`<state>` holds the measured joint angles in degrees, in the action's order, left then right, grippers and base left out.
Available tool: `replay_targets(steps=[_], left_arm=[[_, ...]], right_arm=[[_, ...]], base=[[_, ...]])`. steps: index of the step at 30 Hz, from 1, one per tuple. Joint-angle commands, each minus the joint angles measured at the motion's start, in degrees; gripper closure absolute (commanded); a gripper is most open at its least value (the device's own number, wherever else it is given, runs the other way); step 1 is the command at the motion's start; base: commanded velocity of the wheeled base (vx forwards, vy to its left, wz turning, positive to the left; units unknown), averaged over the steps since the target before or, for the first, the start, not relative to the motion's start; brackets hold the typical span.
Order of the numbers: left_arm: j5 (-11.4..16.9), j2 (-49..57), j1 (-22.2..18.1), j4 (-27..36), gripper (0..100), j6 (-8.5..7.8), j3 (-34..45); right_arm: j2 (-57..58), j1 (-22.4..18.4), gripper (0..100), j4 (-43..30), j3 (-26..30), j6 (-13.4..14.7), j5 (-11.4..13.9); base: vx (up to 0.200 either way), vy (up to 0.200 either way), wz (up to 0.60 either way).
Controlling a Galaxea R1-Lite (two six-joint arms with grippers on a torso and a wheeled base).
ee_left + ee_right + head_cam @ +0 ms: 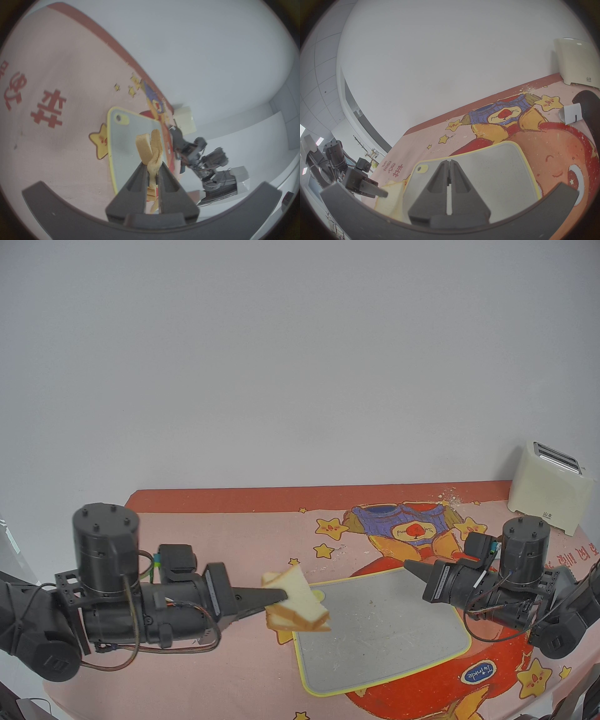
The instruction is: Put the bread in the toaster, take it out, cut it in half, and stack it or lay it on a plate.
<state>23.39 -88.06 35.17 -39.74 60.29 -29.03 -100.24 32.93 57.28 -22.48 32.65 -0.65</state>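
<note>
Bread (pixel 300 605), two pieces pressed together, is clamped in my left gripper (pixel 278 597) and held above the left edge of the board (pixel 387 627). I see the board lying flat on the table (pixel 219 515). My right gripper (pixel 409 566) hovers over the board's right part, fingers closed on nothing. The toaster (pixel 550 487) stands at the far right corner, well apart from the bread.
</note>
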Motion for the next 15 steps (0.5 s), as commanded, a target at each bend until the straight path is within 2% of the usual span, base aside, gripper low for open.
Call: replay_targets(steps=[1, 6, 8, 10, 11, 15], left_arm=[[0.42, 7.12, -0.72, -0.25, 100, -0.53, 0.73], [-0.37, 7.21, -0.89, -0.25, 100, -0.18, 0.37], [-0.54, 7.21, -0.89, -0.34, 100, -0.62, 0.37], [-0.28, 7.29, -0.8, -0.25, 100, -2.29, 1.08], [-0.01, 7.38, -0.72, -0.25, 100, -3.34, 1.25], [0.16, 7.38, -0.63, -0.16, 100, -4.04, 1.78]], right_arm=[[2.42, -0.06, 100, 0.02, 0.07, -0.13, 0.03], [2.6, -0.06, 100, 0.02, 0.07, -0.21, 0.03], [2.6, -0.14, 100, 0.02, 0.07, -0.21, -0.06], [2.95, -0.23, 100, 0.02, 0.16, -0.21, 0.03], [2.95, -0.23, 100, 0.02, 0.16, -0.21, 0.03], [2.86, -0.58, 100, 0.02, 0.16, -0.3, 0.03]], base=[[0.0, 0.0, 0.0], [0.0, 0.0, 0.0], [0.0, 0.0, 0.0], [0.0, 0.0, 0.0], [0.0, -0.2, 0.0], [0.0, -0.2, 0.0]])
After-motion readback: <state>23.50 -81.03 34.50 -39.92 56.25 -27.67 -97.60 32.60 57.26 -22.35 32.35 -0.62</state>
